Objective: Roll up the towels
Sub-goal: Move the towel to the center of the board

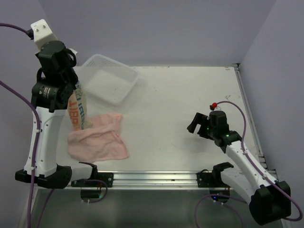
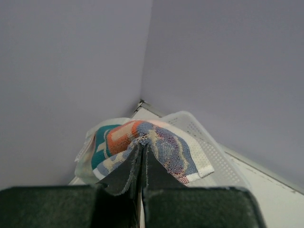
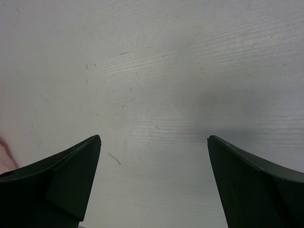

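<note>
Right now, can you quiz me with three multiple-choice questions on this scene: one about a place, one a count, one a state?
1. Where is the pink towel?
A. In the basket
B. In the right gripper
C. On the table
2. How many towels are in view?
A. Two
B. One
C. Four
3. What is the left gripper doing?
A. Standing open and empty
B. Shut on the printed towel
C. Shut on the basket's rim

1 C: it lies crumpled on the tabletop; the basket looks empty and the right gripper stands open.
2 A: the pink one and the printed one.
3 B: the left wrist view shows the cloth pinched between shut fingers.
</note>
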Available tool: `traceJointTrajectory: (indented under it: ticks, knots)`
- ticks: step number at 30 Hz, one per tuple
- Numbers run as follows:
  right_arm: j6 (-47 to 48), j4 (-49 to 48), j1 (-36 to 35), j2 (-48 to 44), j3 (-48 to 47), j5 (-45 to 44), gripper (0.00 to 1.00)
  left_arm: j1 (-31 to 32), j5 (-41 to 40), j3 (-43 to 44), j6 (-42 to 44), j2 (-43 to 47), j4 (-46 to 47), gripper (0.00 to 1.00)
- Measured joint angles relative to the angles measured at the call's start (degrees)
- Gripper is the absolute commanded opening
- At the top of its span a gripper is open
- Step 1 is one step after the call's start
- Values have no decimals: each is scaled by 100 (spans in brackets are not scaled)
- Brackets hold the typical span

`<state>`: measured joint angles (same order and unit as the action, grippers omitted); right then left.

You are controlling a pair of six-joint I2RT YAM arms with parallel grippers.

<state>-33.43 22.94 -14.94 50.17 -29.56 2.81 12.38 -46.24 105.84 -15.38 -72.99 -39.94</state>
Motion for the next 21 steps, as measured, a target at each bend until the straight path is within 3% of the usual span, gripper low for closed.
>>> traceJointTrajectory:
  ticks: [9,16,21]
  knots:
    - [4,313,0,-258,-184,-31,99,-2,1816,1604,-199,-673,-24,0]
    - [2,651,0,-428,-638,-238,99,63,3532,1633,-616,-791,280,0]
    - [-39,855,0,-684,-1023,-487,99,914,3974,1613,-664,-1102,413,0]
